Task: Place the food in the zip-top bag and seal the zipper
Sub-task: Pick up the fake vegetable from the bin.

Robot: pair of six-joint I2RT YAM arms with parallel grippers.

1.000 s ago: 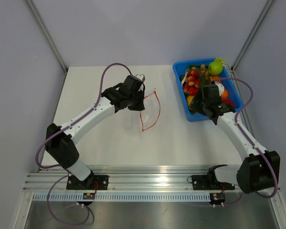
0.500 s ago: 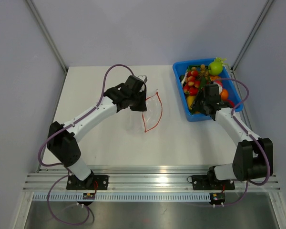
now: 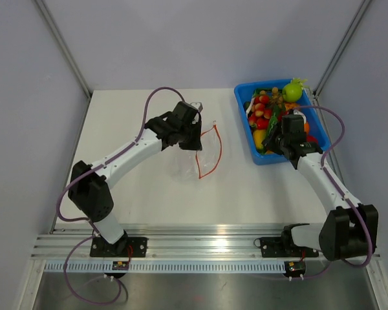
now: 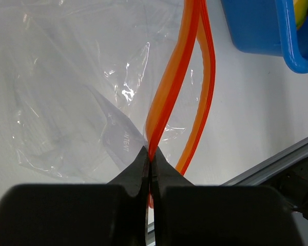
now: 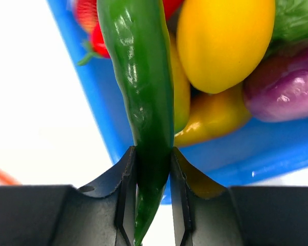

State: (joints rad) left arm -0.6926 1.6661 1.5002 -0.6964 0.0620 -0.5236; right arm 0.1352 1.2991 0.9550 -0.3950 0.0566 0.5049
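Locate the left gripper (image 4: 150,155) at the bottom centre of the left wrist view. Its fingers are pressed together on the zipper (image 4: 169,87), pinching one of the two red-orange strips at their tips. The other strip bows away to the right, so the mouth of the zip-top bag (image 4: 61,92) stands parted. The clear bag body spreads across the left and centre of that view, over the white table (image 3: 149,187). In the top view the bag sits at frame centre, to the left of the blue bin (image 3: 264,159).

Locate the right gripper (image 5: 152,152) at the bottom centre of the right wrist view. Its fingers clamp a green chili pepper (image 5: 141,77) by its narrow end, and the pepper runs up to the top edge of the frame. Behind it, the remaining food (image 3: 264,106) lies in the bin: a yellow fruit (image 5: 223,41) at upper right and a purple piece (image 5: 282,95) at the right edge. You cannot tell whether the pepper is clear of the other pieces.
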